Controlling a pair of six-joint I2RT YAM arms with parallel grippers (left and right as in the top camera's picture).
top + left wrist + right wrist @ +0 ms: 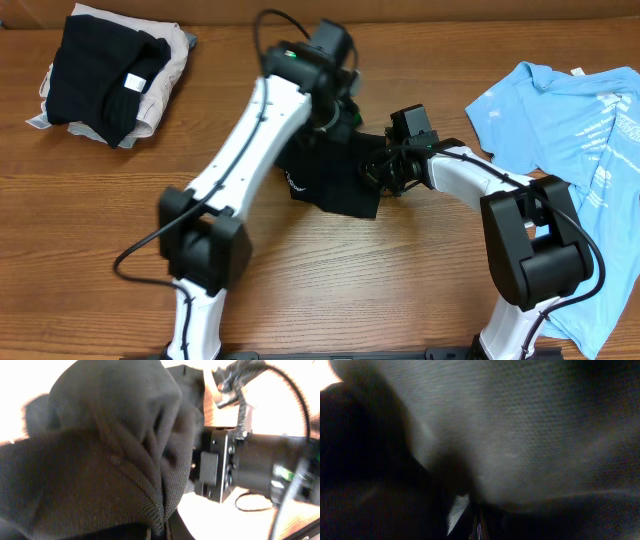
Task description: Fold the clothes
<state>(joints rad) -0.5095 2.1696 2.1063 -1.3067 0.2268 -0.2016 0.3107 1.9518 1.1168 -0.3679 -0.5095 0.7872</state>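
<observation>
Overhead: black T-shirt (330, 185) bunched at ctr of surface (400, 280), left gripper (343, 115) at its far edge, right gripper (375, 172) at its right edge. Wrist views: cloth fills right one and about the left half of left one, jaws hidden, so can't tell grip on either side.

A wooden table (90, 210) fills nearly the whole overhead view. Its top is a warm mid-brown, with darker streaks of grain running from left to right. Soft shadows lie on the wood around the centre and toward the lower left. A narrow, darker brown strip (450, 8) runs along the top edge of the frame, from the left corner to the right corner. Whether it is the table's far edge or something behind it cannot be told. In the left wrist view the tabletop shows as partly washed-out patches at the upper left, upper right and lower right.
</observation>
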